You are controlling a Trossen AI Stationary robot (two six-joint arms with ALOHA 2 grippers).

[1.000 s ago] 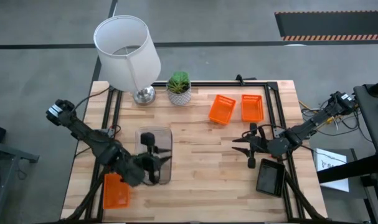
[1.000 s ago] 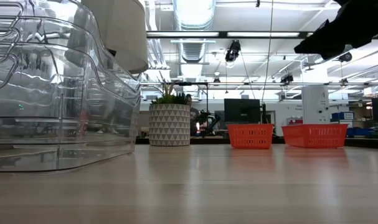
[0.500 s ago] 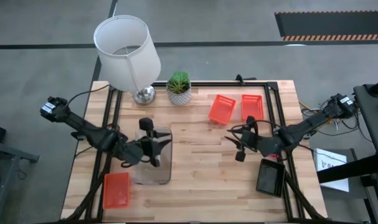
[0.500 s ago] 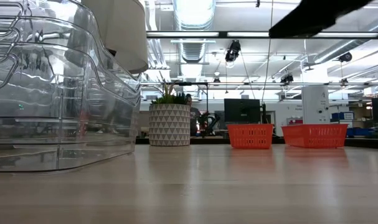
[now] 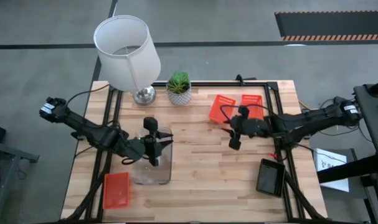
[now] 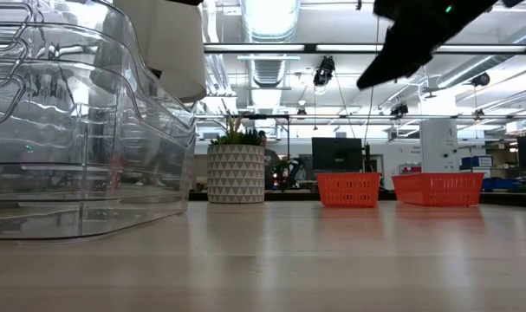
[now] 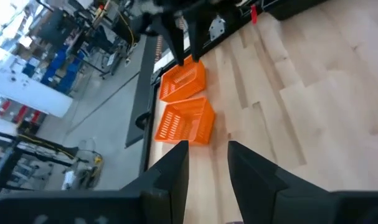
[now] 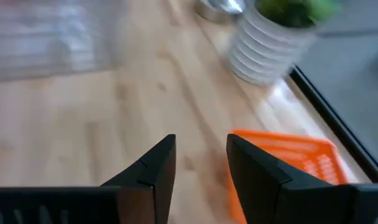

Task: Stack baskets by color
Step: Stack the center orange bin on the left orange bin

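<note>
A nested stack of clear baskets (image 5: 152, 167) (image 6: 81, 130) rests on its bottom at the table's middle left. One orange basket (image 5: 116, 190) lies near the front left corner. Two more orange baskets (image 5: 222, 107) (image 5: 251, 106) (image 7: 184, 121) (image 8: 288, 155) sit at the far right. A black basket (image 5: 270, 176) stands at the near right. My left gripper (image 5: 164, 143) (image 7: 207, 149) is mostly closed over the clear stack's far part, pointing toward the table's right. My right gripper (image 5: 229, 126) (image 8: 200, 143) hangs open just in front of the left one of the far orange baskets.
A lamp with a white shade (image 5: 126, 50) and a potted plant (image 5: 179, 89) stand at the far edge, left of the two orange baskets. A black frame (image 5: 276, 124) runs along the table's sides. Bare wood lies between the clear stack and the black basket.
My left gripper has shifted a little toward the far edge and rolled, ending over the clear stack. My right gripper has risen and travelled from near the black basket toward the far orange baskets. No basket has moved.
</note>
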